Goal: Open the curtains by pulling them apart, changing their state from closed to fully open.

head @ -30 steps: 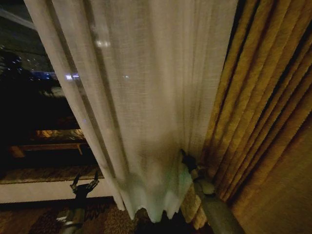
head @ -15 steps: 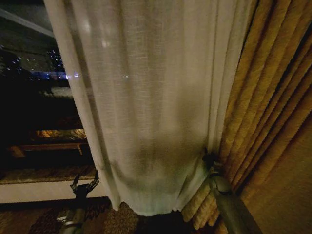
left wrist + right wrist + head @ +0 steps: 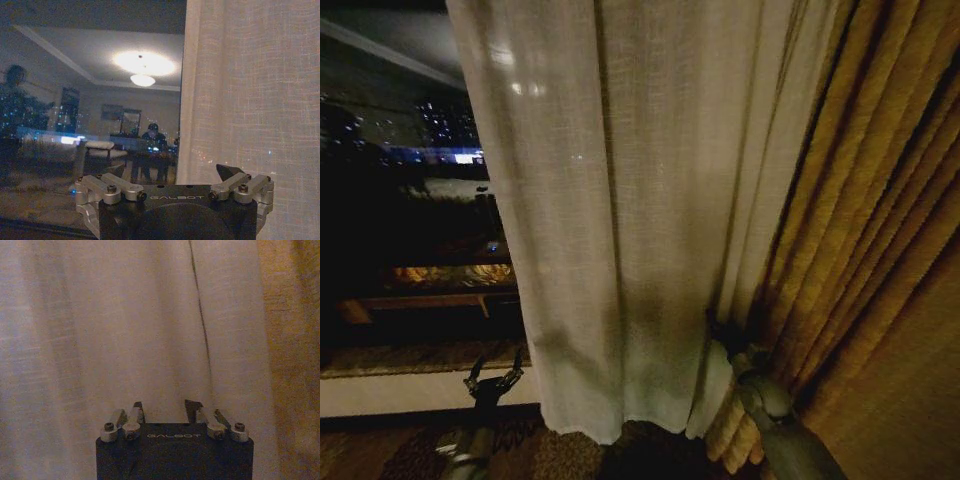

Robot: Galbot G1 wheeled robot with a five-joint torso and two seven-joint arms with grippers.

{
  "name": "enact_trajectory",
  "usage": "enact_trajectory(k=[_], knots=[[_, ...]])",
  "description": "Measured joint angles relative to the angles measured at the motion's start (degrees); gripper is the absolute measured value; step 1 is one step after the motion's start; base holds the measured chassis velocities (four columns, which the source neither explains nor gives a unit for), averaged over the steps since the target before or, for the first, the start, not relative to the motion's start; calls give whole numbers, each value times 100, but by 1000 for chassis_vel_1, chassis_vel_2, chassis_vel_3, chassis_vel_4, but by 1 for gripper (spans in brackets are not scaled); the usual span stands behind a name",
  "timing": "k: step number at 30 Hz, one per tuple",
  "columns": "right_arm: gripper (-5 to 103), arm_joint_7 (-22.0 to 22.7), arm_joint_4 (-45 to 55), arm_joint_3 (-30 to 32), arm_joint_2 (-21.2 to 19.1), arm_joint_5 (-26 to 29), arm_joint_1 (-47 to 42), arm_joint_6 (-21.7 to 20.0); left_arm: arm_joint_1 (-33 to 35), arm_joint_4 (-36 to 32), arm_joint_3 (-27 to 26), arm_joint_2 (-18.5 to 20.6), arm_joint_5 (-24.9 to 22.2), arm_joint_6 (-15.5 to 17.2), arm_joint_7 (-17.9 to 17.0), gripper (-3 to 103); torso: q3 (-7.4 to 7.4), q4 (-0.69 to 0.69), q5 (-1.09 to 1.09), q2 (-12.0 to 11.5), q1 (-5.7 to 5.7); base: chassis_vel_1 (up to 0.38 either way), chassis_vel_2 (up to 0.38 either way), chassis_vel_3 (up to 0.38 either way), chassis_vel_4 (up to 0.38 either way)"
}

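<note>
Sheer curtain (image 3: 640, 220) front and centre in the head view: cream, pleated, see-through. Hangs gathered against the golden drapes (image 3: 880, 200) on the robot's right, hem just above the dark floor. Leaves the window (image 3: 390, 210) uncovered on the robot's left, black glass dotted with small lights. Shows a loose vertical edge there and folds pulled in tight lower down on the right.

Right at that tuck, the right gripper (image 3: 725, 335): low, pressed into the fabric where the sheer panel meets the drapes, arm rising from the bottom of the head view. From the right wrist view, the same gripper (image 3: 165, 411) nose-on to the curtain (image 3: 100, 330), tips partway apart, weave stretched flat across the gap, no fold visibly pinched between them. Strip of gold drape (image 3: 295, 340) along one side.

Further out, the left gripper (image 3: 492, 372): low on the robot's left, right beside the curtain's free edge, in front of the pale window sill (image 3: 380, 392). Spread wide, empty. From the left wrist view, that gripper (image 3: 172, 175) facing the glass, with the curtain (image 3: 240, 100) beside it and a lit ceiling lamp (image 3: 142, 65) mirrored in the pane.
</note>
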Motion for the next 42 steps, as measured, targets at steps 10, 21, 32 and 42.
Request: enact_trajectory(k=[10, 21, 32, 42], knots=[[83, -468, 438, 186, 33, -496, -462, 220, 0, 0, 0, 0, 0, 0, 0, 100, 0, 1, 0, 0, 0, 0, 0, 0, 0], [100, -463, 476, 136, 120, -644, -431, 309, 0, 0, 0, 0, 0, 0, 0, 100, 0, 1, 0, 0, 0, 28, 36, -31, -29], [100, -510, 557, 82, 59, -700, -378, 322, 0, 0, -1, 0, 0, 0, 0, 100, 0, 2, -2, 0, 0, 216, 221, -207, -208], [100, -601, 421, 41, 72, -756, -366, 414, 0, 0, -1, 0, 0, 0, 0, 100, 0, 1, 3, 1, 0, 320, 325, -340, -317]])
